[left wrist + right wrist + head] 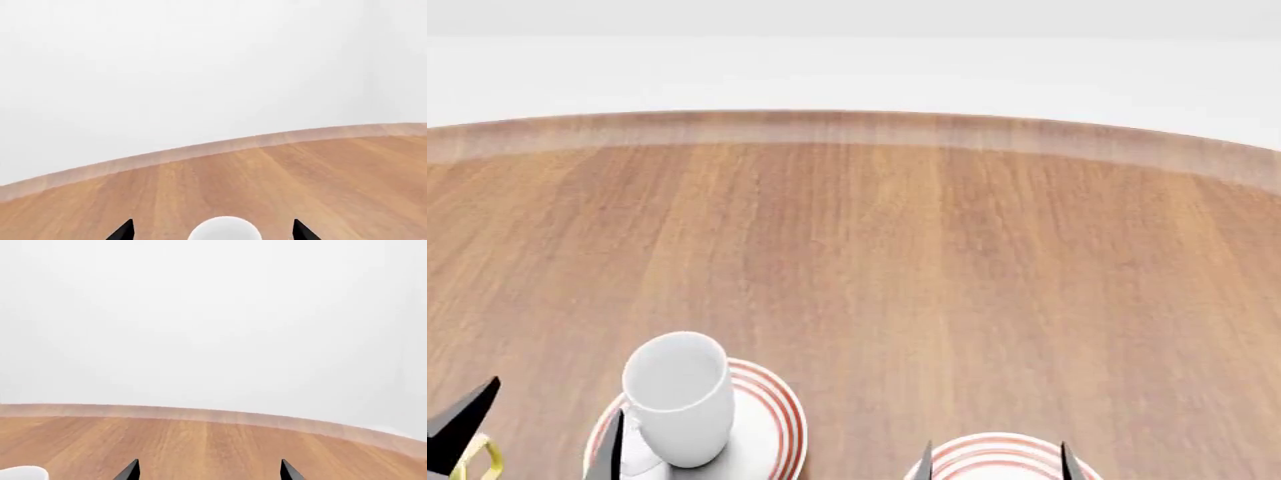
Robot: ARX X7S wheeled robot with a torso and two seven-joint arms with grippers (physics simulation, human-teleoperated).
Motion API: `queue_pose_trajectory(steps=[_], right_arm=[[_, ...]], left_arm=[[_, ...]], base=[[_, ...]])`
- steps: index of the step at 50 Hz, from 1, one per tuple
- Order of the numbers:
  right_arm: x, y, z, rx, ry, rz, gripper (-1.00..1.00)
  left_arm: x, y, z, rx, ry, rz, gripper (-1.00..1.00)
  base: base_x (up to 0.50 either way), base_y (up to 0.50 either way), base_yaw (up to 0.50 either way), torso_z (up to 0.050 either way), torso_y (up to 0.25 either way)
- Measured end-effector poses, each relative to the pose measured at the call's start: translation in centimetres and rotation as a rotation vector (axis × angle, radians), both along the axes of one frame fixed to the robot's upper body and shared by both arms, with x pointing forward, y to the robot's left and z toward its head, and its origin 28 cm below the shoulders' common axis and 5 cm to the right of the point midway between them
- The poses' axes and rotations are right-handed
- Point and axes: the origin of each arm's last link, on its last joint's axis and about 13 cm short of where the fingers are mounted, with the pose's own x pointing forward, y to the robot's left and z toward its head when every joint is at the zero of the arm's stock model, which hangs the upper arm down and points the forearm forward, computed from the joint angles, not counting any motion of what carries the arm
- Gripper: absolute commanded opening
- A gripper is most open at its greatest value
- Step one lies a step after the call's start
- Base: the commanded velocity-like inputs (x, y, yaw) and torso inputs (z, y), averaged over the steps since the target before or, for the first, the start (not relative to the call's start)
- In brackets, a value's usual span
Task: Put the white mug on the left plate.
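Nearest me, at the lower edge of the head view, my left end effector (541,430) shows as two dark fingertips spread wide, one at the far left edge and one just beside the mug's base. The fingers stand apart and pinch nothing; whether the nearer tip touches the mug I cannot tell. In the left wrist view the same tips flank a white rounded top, the mug (225,229), which sits centred between them with clear gaps on both sides.

The mug (681,395) stands upright on the left plate (777,420), set toward that plate's left part, with the red rings showing to its right. Its handle shows in part at its lower left, beside the fingertip. I judge the placing done, and the wide spread reads as a release.

A yellow loop (478,458) peeks in at the lower left corner, close to my outer left fingertip; I judge it a snag risk on retreat.

My right end effector (994,465) hangs over the right plate (998,448), tips spread, holding nothing.

Beyond these, the table (894,250) runs bare of anything to its curved far edge.
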Motion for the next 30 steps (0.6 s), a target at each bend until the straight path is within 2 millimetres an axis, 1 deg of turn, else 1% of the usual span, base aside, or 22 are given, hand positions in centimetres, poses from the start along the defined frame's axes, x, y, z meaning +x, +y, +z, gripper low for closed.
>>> queue_pose_trajectory(steps=[7,13,30], right_arm=[[-0.8,0.1,0.7,-0.005,-0.03,0.004,1.0],[-1.3,0.2,1.1,-0.011,-0.05,0.006,1.0],[-2.5,0.4,2.0,-0.023,-0.089,0.011,1.0]], left_arm=[[-1.8,-0.2,1.1,-0.006,-0.059,-0.009,1.0],[-2.8,-0.3,1.7,-0.017,-0.092,-0.015,1.0],[-4.4,-0.6,2.2,-0.03,-0.132,-0.028,1.0]], base=[[0.0,0.0,0.0,0.0,0.0],[0.0,0.0,0.0,0.0,0.0],[0.0,0.0,0.0,0.0,0.0]])
